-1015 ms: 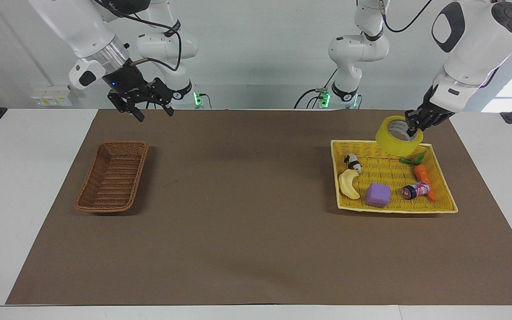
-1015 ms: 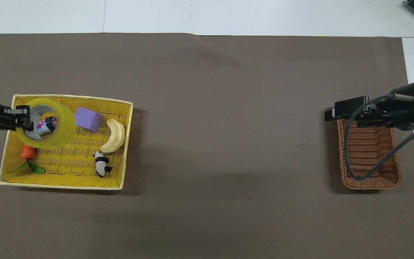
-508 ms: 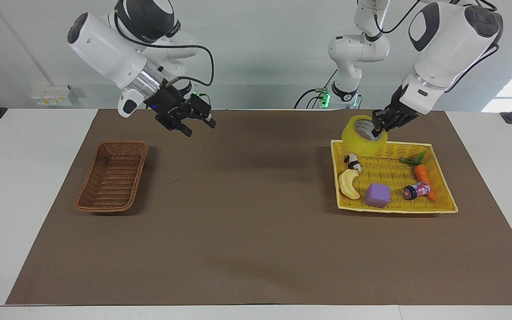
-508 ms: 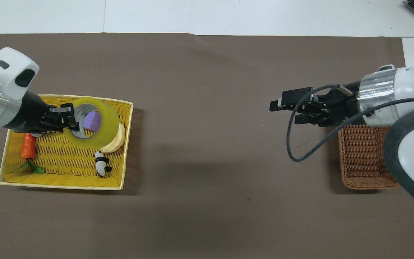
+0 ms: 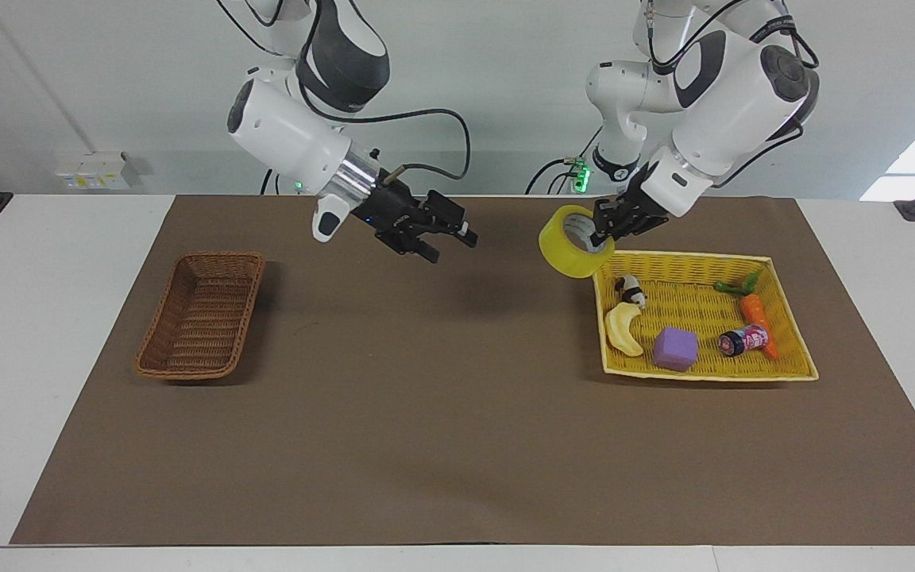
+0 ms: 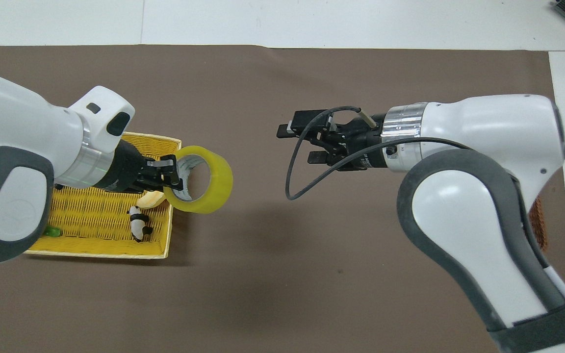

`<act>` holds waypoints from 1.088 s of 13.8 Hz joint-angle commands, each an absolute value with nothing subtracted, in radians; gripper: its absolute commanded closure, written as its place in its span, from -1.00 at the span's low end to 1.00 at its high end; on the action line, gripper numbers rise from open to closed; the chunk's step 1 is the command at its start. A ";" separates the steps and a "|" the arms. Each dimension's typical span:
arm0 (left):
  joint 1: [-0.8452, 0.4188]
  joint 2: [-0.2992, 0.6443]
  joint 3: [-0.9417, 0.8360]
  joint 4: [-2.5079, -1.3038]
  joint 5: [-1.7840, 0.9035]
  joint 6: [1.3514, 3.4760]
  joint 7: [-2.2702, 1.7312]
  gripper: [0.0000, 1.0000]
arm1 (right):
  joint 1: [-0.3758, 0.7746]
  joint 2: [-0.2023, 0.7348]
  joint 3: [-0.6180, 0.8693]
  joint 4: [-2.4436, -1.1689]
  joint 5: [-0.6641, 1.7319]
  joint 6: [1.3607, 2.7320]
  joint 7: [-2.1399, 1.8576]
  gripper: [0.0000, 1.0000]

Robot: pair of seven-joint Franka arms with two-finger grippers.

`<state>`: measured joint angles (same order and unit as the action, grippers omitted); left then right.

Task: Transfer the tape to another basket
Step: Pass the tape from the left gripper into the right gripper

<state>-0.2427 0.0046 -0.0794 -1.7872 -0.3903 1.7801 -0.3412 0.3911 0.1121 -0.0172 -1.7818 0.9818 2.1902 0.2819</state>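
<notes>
- Left gripper (image 5: 602,232) clamps the translucent yellow packing-tape roll (image 5: 575,241), airborne at the flat yellow woven basket's (image 5: 783,365) ten-o'clock corner in the facing view.
- Right gripper (image 5: 448,239), fingers spread, empty, hangs over the brown mat (image 5: 426,413).
- Dark brown oblong wicker basket (image 5: 202,316) holds nothing.

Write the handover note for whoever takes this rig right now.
Left gripper: jaws shut on the tape, held in the air at the yellow basket's edge.
Right gripper: jaws open, empty, over the bare mat mid-table, pointing toward the tape.
Brown basket: at the right arm's end, empty.
Done: tape lifted out of the yellow basket.
Left: likely pass it to the right gripper, then set it in the brown basket.
</notes>
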 commanded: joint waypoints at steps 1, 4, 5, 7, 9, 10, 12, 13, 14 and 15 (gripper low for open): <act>-0.334 -0.014 -0.061 -1.844 -0.428 1.879 -0.341 1.00 | 0.431 0.106 -0.020 -1.819 1.080 2.262 0.288 -1.00; -0.396 0.000 -0.061 -1.829 -0.430 1.933 -0.354 1.00 | 0.437 0.100 -0.018 -1.830 1.083 2.250 0.238 -1.00; -0.397 0.002 -0.063 -1.825 -0.437 1.950 -0.354 1.00 | 0.436 0.095 -0.018 -1.850 1.083 2.246 0.168 -1.00; -0.410 0.006 -0.067 -1.813 -0.457 2.006 -0.367 1.00 | 0.436 0.086 -0.020 -1.885 1.081 2.243 0.047 -1.00; -0.425 0.017 -0.074 -1.798 -0.456 2.034 -0.397 1.00 | 0.423 0.072 -0.020 -1.907 1.081 2.220 0.006 -1.00; -0.426 0.018 -0.075 -1.793 -0.456 2.046 -0.403 1.00 | 0.423 0.071 -0.020 -1.908 1.083 2.218 0.008 -1.00; -0.449 0.018 -0.075 -1.793 -0.457 2.071 -0.403 1.00 | 0.425 0.071 -0.018 -1.908 1.083 2.218 0.009 -1.00; -0.454 0.018 -0.075 -1.793 -0.457 2.088 -0.403 1.00 | 0.425 0.071 -0.020 -1.907 1.085 2.218 0.018 -1.00; -0.457 0.020 -0.075 -1.793 -0.457 2.094 -0.400 1.00 | 0.425 0.071 -0.020 -1.907 1.086 2.221 0.020 -1.00; -0.462 0.020 -0.075 -1.796 -0.457 2.094 -0.399 1.00 | 0.425 0.072 -0.020 -1.907 1.086 2.223 0.021 -1.00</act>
